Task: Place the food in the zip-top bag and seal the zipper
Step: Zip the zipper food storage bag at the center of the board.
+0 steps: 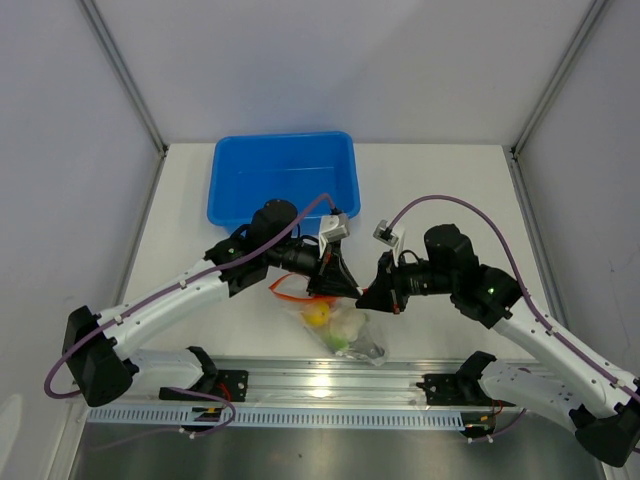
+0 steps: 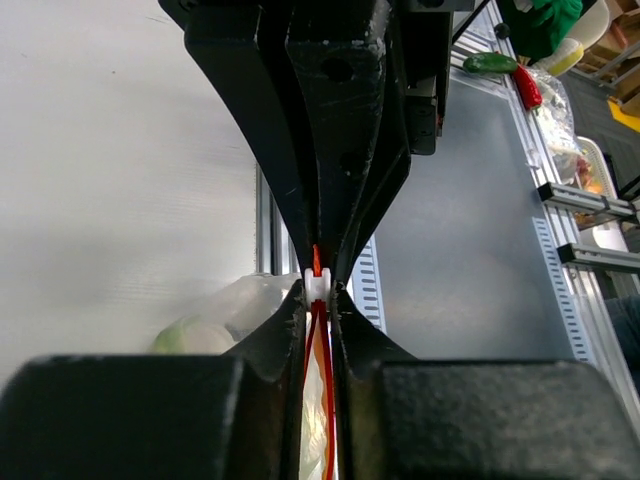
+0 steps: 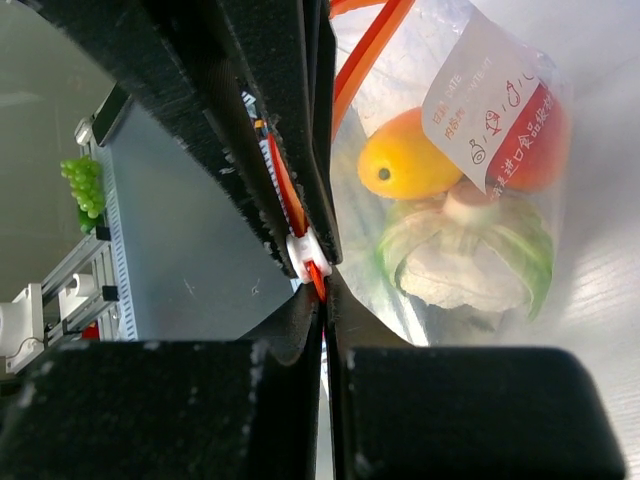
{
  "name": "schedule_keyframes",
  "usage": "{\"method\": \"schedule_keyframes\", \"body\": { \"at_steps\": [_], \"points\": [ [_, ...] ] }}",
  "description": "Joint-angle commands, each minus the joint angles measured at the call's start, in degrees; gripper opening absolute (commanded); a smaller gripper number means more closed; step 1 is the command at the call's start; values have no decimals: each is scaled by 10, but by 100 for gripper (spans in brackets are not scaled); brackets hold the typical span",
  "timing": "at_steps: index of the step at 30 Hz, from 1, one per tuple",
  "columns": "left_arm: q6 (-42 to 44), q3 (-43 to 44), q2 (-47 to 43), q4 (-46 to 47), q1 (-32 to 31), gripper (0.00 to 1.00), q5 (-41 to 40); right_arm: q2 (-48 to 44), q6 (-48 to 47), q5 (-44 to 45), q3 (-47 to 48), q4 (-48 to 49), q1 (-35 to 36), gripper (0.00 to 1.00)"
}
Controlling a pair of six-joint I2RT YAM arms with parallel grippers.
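Two toy foods, a yellow-orange piece (image 3: pixel 410 165) and a cauliflower (image 3: pixel 465 260), show plainly inside the zip-top bag (image 1: pixel 352 340). It lies nearest, at the table's near edge between my arms. Just beyond it, my left gripper (image 2: pixel 318 300) and right gripper (image 3: pixel 322 290) meet tip to tip, each pinched together on the zipper (image 3: pixel 365 50) at its white slider (image 2: pixel 317 287). To seal well, I judge one gripper should anchor the strip while the other draws the slider straight along it, taut and untwisted. The bag's long axis appears to run near-right to far-left, mouth toward the far blue tub (image 1: pixel 240 190).
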Motion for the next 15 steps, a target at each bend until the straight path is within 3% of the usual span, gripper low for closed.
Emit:
{"method": "schedule_keyframes", "body": {
  "at_steps": [1, 2, 3, 15],
  "points": [
    [-1, 25, 1, 22, 3, 10, 23, -5, -10, -1, 11, 27, 4, 0],
    [-2, 26, 1, 22, 4, 1, 22, -5, -10, 6, 11, 27, 5, 0],
    [-3, 25, 2, 22, 4, 0, 19, -6, -10, 9, 11, 26, 5, 0],
    [4, 2, -5, 6, 4, 1, -12, -46, 23, 100, -23, 59, 1, 0]
  ]
}}
